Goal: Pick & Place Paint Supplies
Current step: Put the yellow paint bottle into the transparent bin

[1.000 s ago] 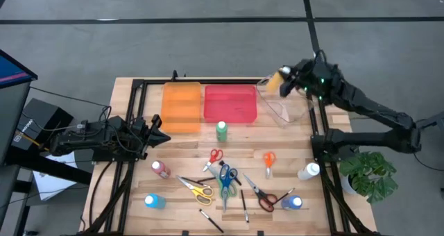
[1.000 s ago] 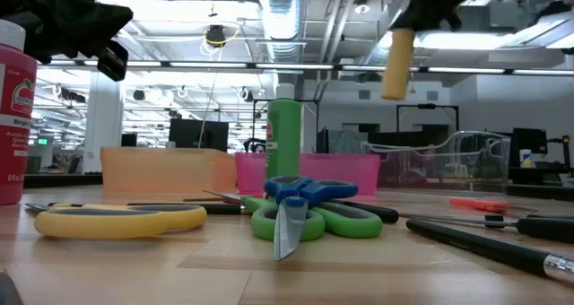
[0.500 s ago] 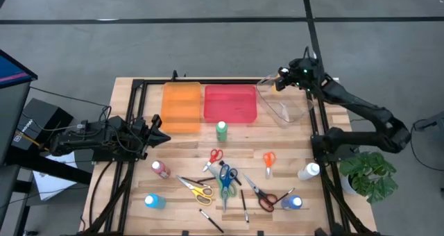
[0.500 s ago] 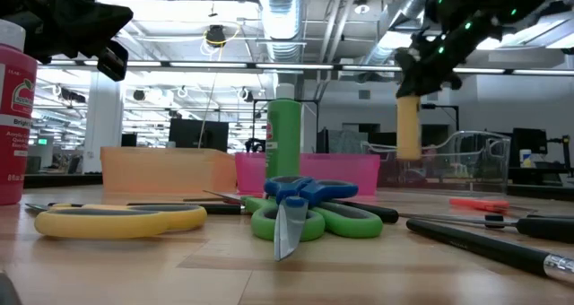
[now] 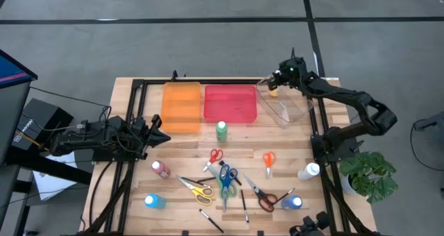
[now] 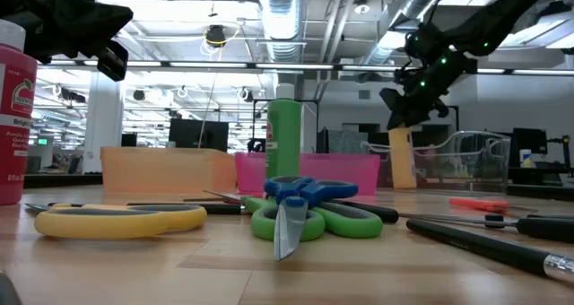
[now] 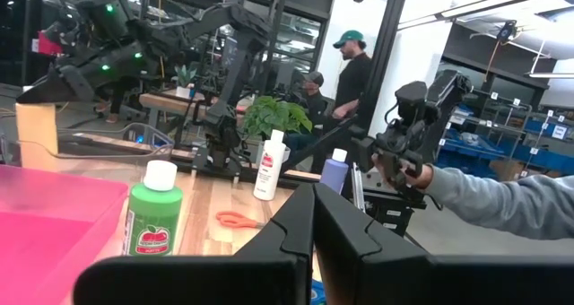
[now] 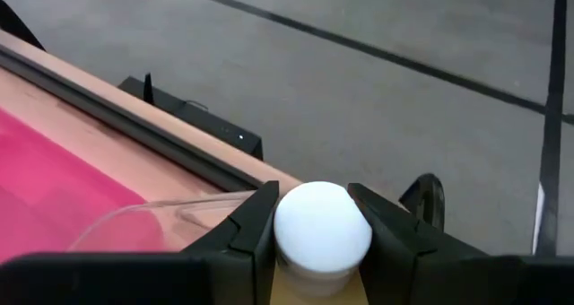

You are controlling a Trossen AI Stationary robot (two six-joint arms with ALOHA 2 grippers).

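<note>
My right gripper is at the table's far right, shut on a yellow paint bottle with a white cap. The bottle hangs upright at the far left corner of a clear bin; I cannot tell whether its base touches the bin. My left gripper waits shut at the table's left edge. A green bottle stands in front of the pink bin. Scissors, brushes and more bottles lie on the near half. My right gripper pinches the yellow bottle's top end, at the white cap, between its two fingers. The fingers slant down at it from above and from the table's right. The bottle hangs upright below them.
An orange bin stands left of the pink one. A pink bottle, blue bottles and a white bottle stand along the near edges. A plant is off the right edge. People stand in the room beyond.
My right gripper has come down with the yellow bottle, reaching toward the clear bin's far left corner, and has tipped downward. The bottle, high above the table a second ago, now hangs upright low at the bin.
</note>
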